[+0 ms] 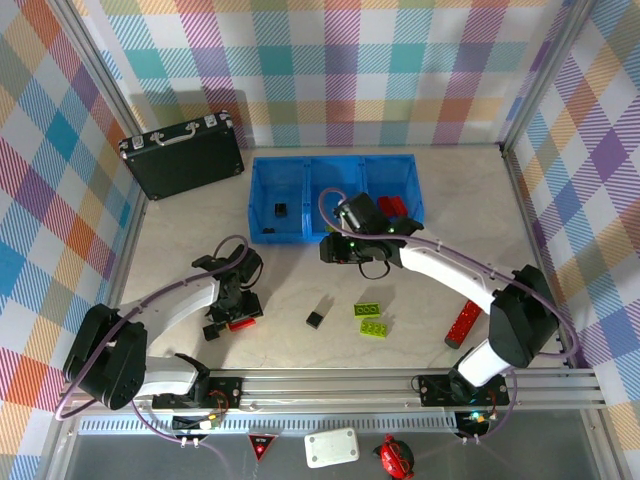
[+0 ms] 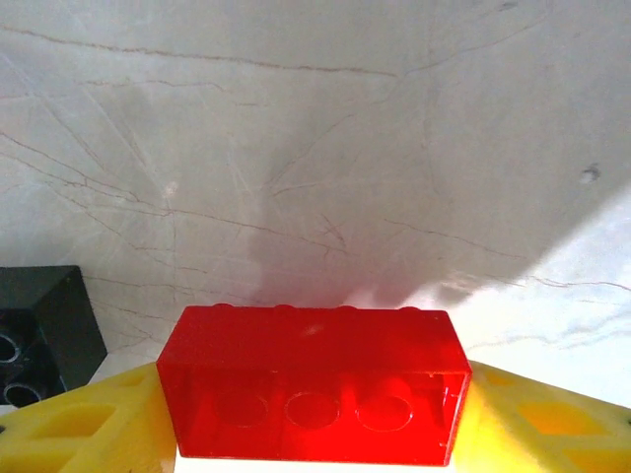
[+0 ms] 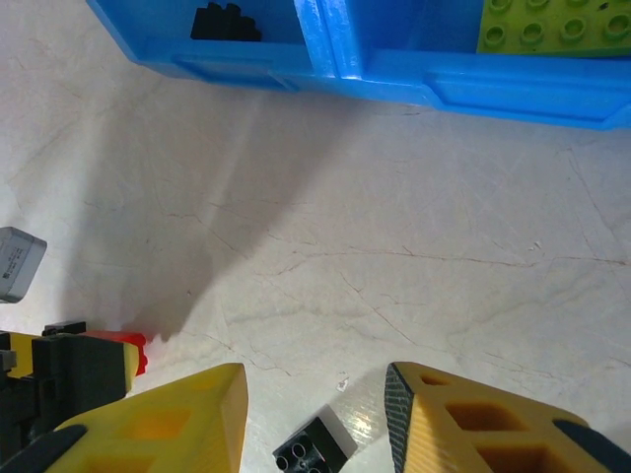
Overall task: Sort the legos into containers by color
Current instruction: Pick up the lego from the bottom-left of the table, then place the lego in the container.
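Briefcase [image 1: 182,157] left of bin [image 1: 270,190]; legos [image 1: 373,327] before it

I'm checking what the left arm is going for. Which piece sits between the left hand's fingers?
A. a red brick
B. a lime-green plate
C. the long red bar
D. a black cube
A: the left wrist view shows a red brick held off the table, flanked at both ends by the yellow fingers of the left hand.

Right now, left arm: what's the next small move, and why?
Likely move the left end effector toward the bin with the red brick: it sits squarely between both yellow fingers, off the table, gripped at both ends.
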`<action>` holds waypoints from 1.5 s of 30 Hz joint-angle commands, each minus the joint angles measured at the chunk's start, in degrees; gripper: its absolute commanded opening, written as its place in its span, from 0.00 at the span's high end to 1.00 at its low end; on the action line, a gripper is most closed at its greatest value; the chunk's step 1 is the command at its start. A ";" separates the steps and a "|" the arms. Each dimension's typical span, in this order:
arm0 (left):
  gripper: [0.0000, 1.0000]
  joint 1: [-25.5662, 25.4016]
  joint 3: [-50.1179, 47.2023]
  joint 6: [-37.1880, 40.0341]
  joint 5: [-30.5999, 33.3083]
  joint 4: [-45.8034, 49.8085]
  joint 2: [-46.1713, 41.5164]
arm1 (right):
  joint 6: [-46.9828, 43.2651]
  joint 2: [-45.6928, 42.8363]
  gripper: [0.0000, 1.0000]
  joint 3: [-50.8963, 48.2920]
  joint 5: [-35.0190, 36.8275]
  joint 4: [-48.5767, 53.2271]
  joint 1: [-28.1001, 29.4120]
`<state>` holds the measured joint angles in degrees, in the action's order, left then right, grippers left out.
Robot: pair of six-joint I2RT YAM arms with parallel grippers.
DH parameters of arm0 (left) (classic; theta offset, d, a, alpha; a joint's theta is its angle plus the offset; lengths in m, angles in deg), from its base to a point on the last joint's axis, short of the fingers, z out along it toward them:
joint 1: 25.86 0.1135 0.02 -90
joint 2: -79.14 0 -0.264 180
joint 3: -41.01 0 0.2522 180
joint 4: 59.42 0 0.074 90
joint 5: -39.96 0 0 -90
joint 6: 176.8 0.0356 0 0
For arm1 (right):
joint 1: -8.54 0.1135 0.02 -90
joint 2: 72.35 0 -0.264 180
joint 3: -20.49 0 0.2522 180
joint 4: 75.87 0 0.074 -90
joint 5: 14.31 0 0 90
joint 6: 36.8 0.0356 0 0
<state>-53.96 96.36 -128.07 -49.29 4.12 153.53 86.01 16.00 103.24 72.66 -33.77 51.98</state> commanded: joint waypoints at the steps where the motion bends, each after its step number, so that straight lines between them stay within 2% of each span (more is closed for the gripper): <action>1: 0.36 -0.56 3.74 0.68 -1.16 1.81 -1.82 | 0.49 -2.61 0.57 -1.26 1.50 1.84 -0.21; 14: 0.36 -0.84 15.90 -3.75 -9.16 -5.48 -0.88 | 0.47 -14.07 0.57 -10.00 4.27 -1.02 -0.29; 19: 0.37 -1.13 17.12 -10.10 -14.32 -14.86 0.39 | 0.08 -19.10 0.54 -15.61 -0.12 -9.83 -0.26; 26: 0.39 -1.86 21.07 -19.17 -17.20 -24.81 2.56 | -3.37 -25.55 0.52 -25.09 -3.65 -30.33 -0.26; 33: 0.39 -3.22 24.75 -25.62 -19.90 -32.55 5.53 | -7.84 -19.95 0.53 -28.96 -5.23 -50.36 -0.21; 40: 0.40 -5.25 27.72 -28.28 -21.82 -37.94 9.21 | -7.35 -11.53 0.46 -25.56 -3.22 -58.53 -0.27; 45: 0.40 -6.85 29.06 -29.28 -22.35 -39.91 11.00 | -6.31 -7.76 0.47 -22.64 -0.18 -60.36 -0.31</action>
<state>-59.53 123.37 -155.46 -69.07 -32.55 163.76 79.41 7.28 77.50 70.85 -87.56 51.98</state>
